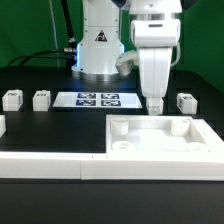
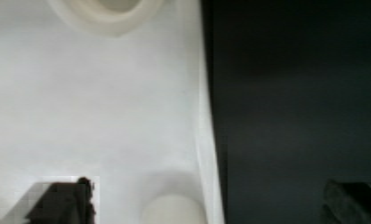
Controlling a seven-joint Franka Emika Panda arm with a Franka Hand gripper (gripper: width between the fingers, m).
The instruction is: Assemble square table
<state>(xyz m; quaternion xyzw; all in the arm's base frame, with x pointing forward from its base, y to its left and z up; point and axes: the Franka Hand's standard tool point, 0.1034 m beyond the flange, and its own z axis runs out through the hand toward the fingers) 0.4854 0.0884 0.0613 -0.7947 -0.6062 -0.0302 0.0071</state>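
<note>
The white square tabletop (image 1: 160, 137) lies tray-side up at the exterior view's right, with raised rim and round corner sockets. My gripper (image 1: 155, 104) hangs over its far rim, fingers pointing down. In the wrist view the tabletop (image 2: 93, 110) fills one half and the black table the other. My gripper (image 2: 208, 205) is open and empty, with one dark finger (image 2: 61, 202) over the white plastic and the other (image 2: 356, 202) over the black table, so the jaws straddle the tabletop's edge. Short white tagged legs stand at the exterior view's left (image 1: 12, 98), (image 1: 41, 98) and right (image 1: 186, 101).
The marker board (image 1: 98, 99) lies flat in front of the robot's base (image 1: 98, 50). A long low white wall strip (image 1: 50, 166) runs along the front. Another white piece shows at the exterior view's left edge (image 1: 2, 125).
</note>
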